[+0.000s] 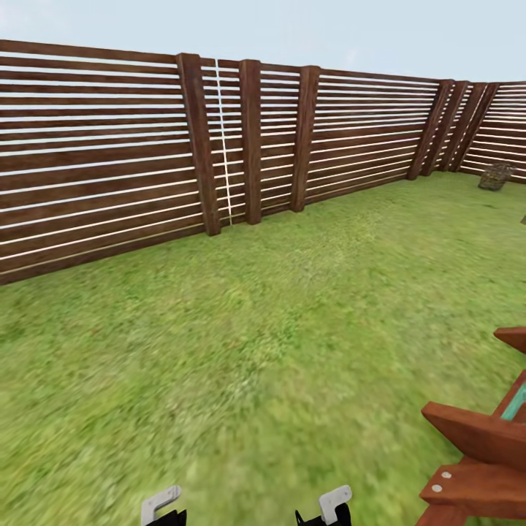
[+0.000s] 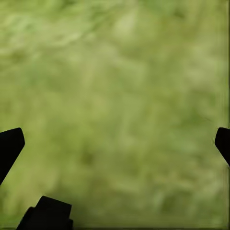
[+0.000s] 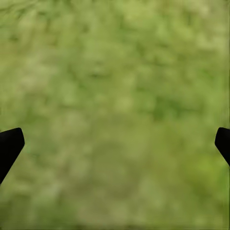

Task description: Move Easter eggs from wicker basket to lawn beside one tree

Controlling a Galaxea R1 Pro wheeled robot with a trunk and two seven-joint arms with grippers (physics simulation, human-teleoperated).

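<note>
The lawn [image 1: 248, 329] spreads out ahead of me as wide green grass up to the fence. The Easter eggs, the wicker basket and the tree are out of view. The ends of both arms peek in at the lower edge of the head view: my left gripper [image 1: 164, 510] and my right gripper [image 1: 330, 508]. In the left wrist view the left gripper [image 2: 115, 143] is open, its dark fingertips [image 2: 10, 146] far apart over bare grass. The right gripper [image 3: 115, 143] stands open the same way, with only grass between its fingertips [image 3: 11, 143].
A brown horizontal-slat fence [image 1: 109, 153] runs along the left and far side, turning a corner at the far right. A small grey-brown mottled lump [image 1: 497, 176] sits near that corner; I cannot tell what it is. Reddish wooden playset beams [image 1: 475, 453] stand close at the lower right.
</note>
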